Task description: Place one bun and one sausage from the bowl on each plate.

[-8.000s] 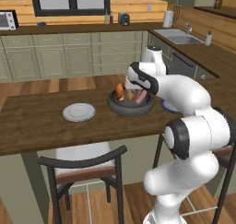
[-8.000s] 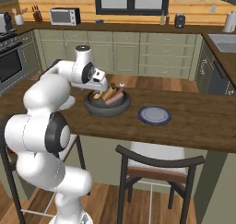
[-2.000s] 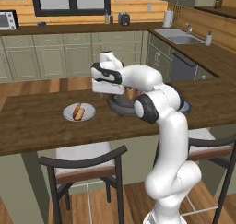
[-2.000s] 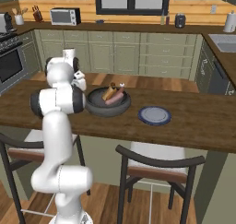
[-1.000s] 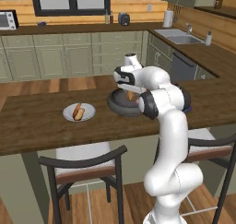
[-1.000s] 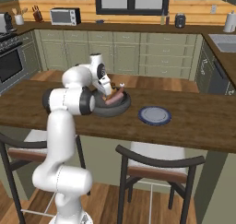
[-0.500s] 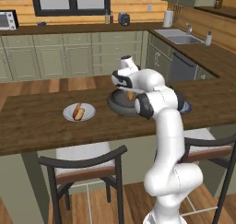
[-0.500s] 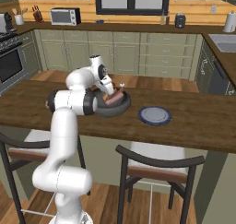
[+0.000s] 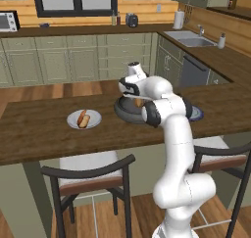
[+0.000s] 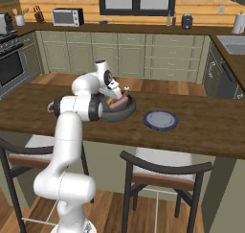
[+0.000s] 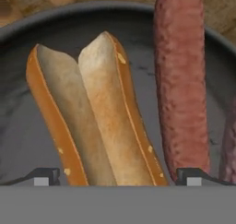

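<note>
From the left base view I saw the bowl (image 9: pixel 128 112) right of the pale plate (image 9: pixel 84 119), from the right, the blue-grey plate (image 10: pixel 161 120) beside that bowl, through the hand view my gripper (image 11: pixel 118 176) hung fingers apart over a split bun (image 11: pixel 94 112), sausage (image 11: pixel 180 80) alongside

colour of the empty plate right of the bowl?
Blue-grey with a darker rim; clearest in the right base view.

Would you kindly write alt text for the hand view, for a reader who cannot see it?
A split bun lies in a dark bowl, seen close from above, with a reddish sausage beside it on the right. The two dark fingers stand wide apart at the bottom, either side of the bun's near end.
</note>
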Tool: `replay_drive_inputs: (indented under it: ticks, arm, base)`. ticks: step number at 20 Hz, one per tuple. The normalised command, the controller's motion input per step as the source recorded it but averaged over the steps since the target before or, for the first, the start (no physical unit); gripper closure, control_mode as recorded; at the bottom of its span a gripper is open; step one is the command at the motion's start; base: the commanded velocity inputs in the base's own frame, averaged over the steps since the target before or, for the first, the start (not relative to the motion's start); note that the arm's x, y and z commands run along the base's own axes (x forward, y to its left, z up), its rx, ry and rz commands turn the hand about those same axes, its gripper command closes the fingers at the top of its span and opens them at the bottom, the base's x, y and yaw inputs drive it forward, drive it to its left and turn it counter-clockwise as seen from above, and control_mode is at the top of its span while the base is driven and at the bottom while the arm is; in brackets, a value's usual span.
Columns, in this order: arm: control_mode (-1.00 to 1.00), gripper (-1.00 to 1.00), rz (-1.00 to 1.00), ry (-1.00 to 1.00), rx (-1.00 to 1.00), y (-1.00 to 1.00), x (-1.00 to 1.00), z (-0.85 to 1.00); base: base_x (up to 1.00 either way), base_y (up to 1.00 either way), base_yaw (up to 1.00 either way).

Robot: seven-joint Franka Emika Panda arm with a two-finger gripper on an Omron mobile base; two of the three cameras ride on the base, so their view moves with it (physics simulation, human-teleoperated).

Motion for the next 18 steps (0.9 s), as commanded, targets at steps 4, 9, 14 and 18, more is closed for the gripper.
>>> replay_drive_inputs:
  ticks: [4,9,14,18]
  arm:
    - [-1.00,-1.00,0.16,0.00,0.00,0.00,0.25,-0.30]
    - [-1.00,-1.00,0.14,0.01,0.00,0.01,0.33,-0.23]
    - [-1.00,1.00,0.11,0.03,0.00,0.01,-0.02,-0.26]
    - [-1.00,1.00,0.03,-0.01,0.07,-0.19,-0.59,0.12]
  base:
    - [0.00,0.00,0.00]
    - [0.00,0.00,0.00]
    - [0.00,0.00,0.00]
    - [0.00,0.00,0.00]
